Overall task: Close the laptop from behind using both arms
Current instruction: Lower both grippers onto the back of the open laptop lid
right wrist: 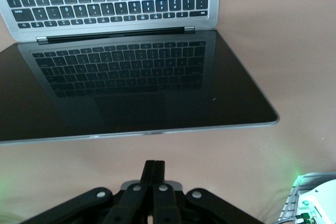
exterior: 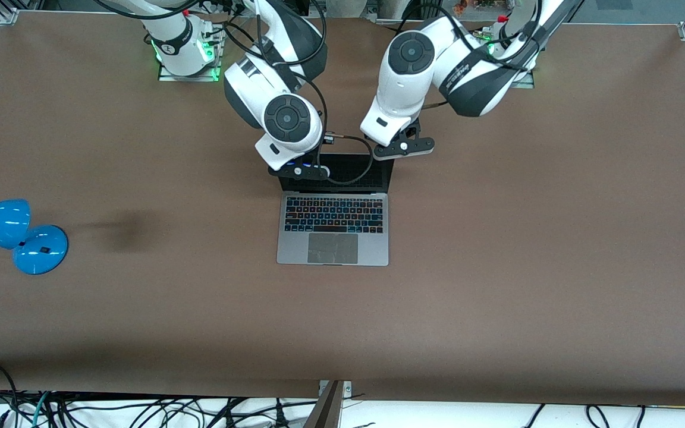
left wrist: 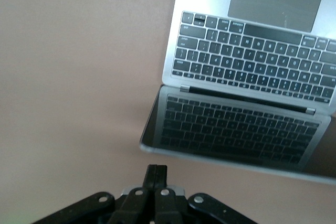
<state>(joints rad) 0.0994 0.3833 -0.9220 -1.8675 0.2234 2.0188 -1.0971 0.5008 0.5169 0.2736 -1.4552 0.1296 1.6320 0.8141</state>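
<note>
The silver-grey laptop [exterior: 333, 238] lies open in the middle of the table, its dark screen [exterior: 348, 172] tilted back and facing up toward the front camera. My right gripper [exterior: 299, 172] hangs over the screen's top edge at the corner toward the right arm's end, fingers shut and empty. My left gripper [exterior: 404, 148] is shut and empty, just off the screen's other top corner. In the left wrist view the shut gripper [left wrist: 156, 170] is a short way from the lid's edge [left wrist: 210, 153] and the keyboard [left wrist: 252, 61] shows. In the right wrist view the shut gripper [right wrist: 154, 165] is near the screen [right wrist: 131, 77].
A blue desk lamp [exterior: 15, 235] lies on the brown table [exterior: 527, 249] toward the right arm's end. Both arm bases stand at the table's edge farthest from the front camera. Cables hang below the table's near edge.
</note>
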